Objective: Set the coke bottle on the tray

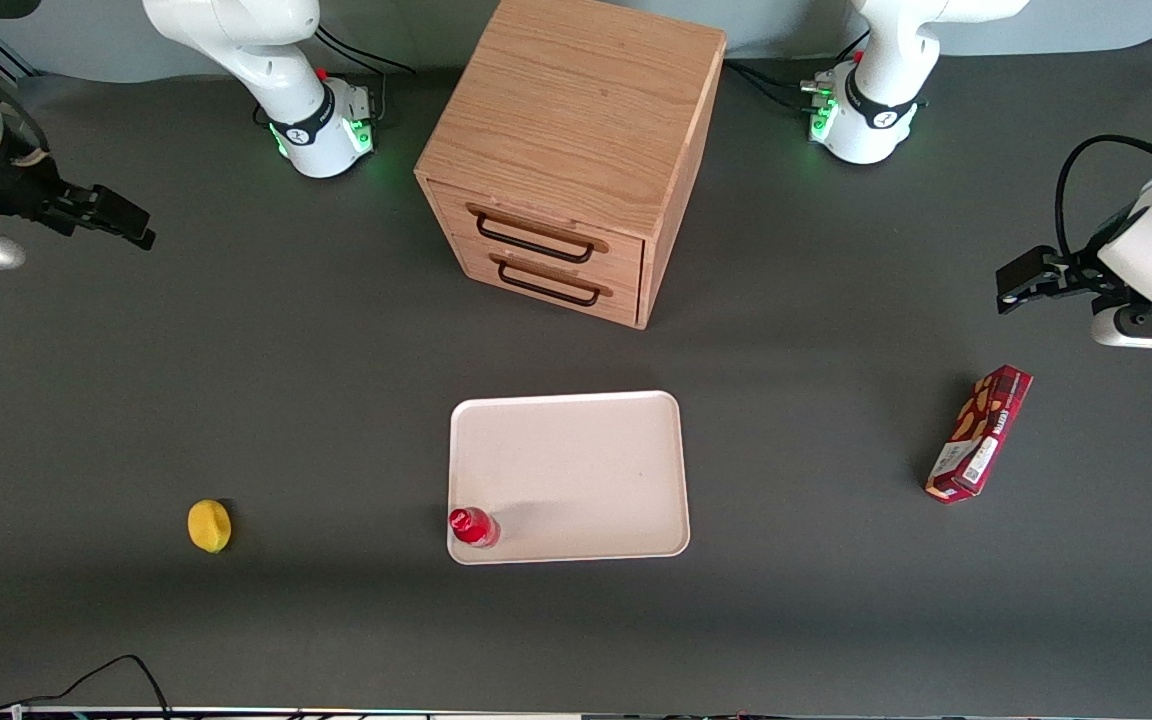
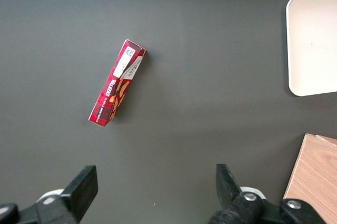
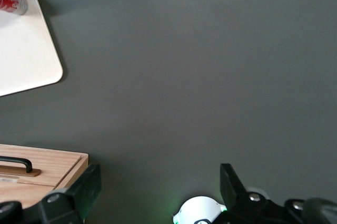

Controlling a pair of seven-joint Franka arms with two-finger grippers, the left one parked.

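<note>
- The coke bottle (image 1: 473,526) is seen standing upright on the tray (image 1: 576,470), in the corner nearest the front camera on the working arm's side, touching or just inside the low rim.
- In the right wrist view the coke bottle (image 3: 11,0) is shown at a rounded corner of the tray (image 3: 23,50), its red body and silvery base visible.
- A lemon (image 1: 209,525) is found on the counter (image 1: 336,620) at about the same nearness as the bottle, well apart from the tray, toward the working arm's end.
- A snack box (image 1: 979,432) is laid flat on the counter toward the parked arm's end, well apart from the tray.
- A wooden cabinet (image 1: 576,150) with two drawers, both closed, is placed farther from the front camera than the tray, its handles turned toward the tray.
- The tool (image 1: 101,215) is held above the counter at the working arm's end, well apart from bottle and tray, with nothing in it; in the right wrist view its fingers (image 3: 231,182) are spread wide.
</note>
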